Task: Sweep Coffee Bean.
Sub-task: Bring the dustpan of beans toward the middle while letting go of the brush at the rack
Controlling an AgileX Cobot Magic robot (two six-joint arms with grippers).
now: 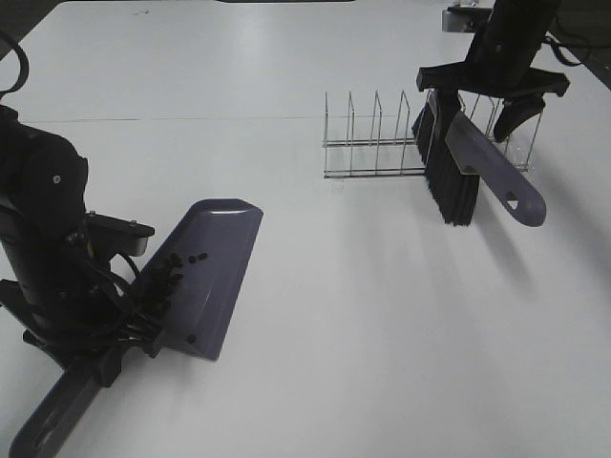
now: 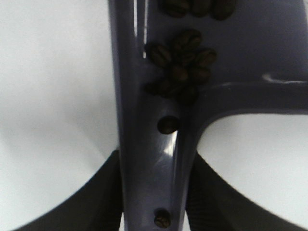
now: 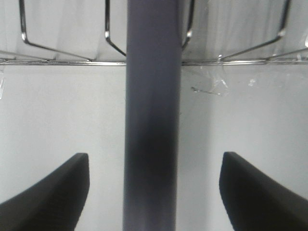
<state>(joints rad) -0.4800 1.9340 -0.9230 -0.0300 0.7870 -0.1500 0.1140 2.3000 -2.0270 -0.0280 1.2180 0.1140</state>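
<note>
One dustpan [image 1: 215,277], purple-grey. One brush [image 1: 456,172], black bristles, purple-grey handle. One wire rack [image 1: 374,143], about eight upright dividers countable from above, far end hidden. Coffee beans [image 1: 170,277]: a dozen or more, clustered, too small and overlapping for exact tally. Two grippers: left [image 2: 154,202], right [image 3: 154,192].

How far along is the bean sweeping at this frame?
Done: the coffee beans lie in the dustpan, none visible on the table. In hand: left gripper clamps the dustpan handle. The brush leans in the wire rack, right gripper open around its handle. Left: withdrawing.
</note>
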